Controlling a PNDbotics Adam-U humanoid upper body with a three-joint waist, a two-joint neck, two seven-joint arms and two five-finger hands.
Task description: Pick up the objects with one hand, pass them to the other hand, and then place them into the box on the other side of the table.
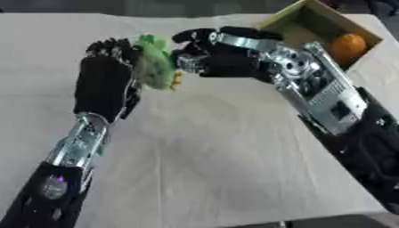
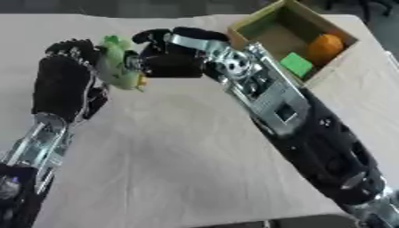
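Note:
A soft green toy [image 1: 157, 62] with a small yellow-orange bit at its lower edge is held above the table between both hands. My left hand [image 1: 105, 84] shows its back, upright, with fingers curled over the toy's left side. My right hand [image 1: 226, 60] reaches in from the right, one finger to the right of the toy's top and the thumb against its right side. The open cardboard box [image 1: 284, 20] stands at the far right corner, behind my right forearm.
In the box lie a round orange object [image 1: 348, 46] and a green block [image 2: 295, 63]. The pale table [image 1: 218, 156] stretches wide below the hands. My right forearm crosses the table's right side, partly covering the box.

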